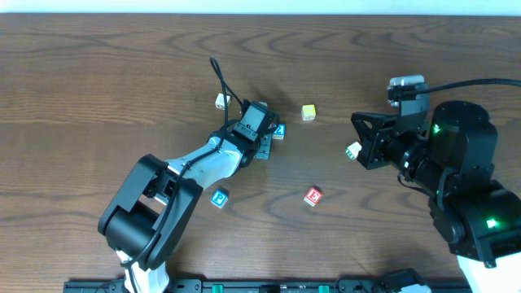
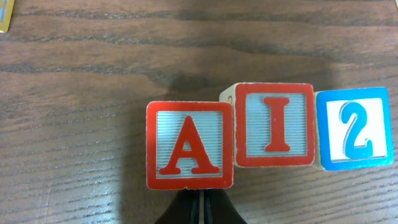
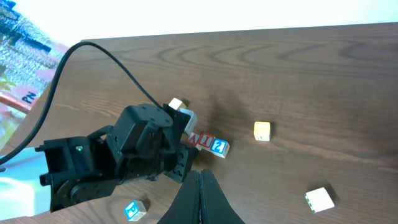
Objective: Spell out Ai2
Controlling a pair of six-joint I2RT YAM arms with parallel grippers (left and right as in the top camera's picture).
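Note:
In the left wrist view three white cubes lie in a row on the wood table: red A cube, red I cube, blue 2 cube. The A cube sits slightly nearer the camera than the other two, side by side with the I. My left gripper is shut and empty, its tips right at the A cube's near edge. In the overhead view the left gripper covers most of the row; only the 2 cube shows. My right gripper is shut and empty, well away from the row.
A yellow cube lies right of the row. A white cube lies by the right gripper. The red E cube and teal P cube lie nearer the front. Another pale cube is behind the left arm.

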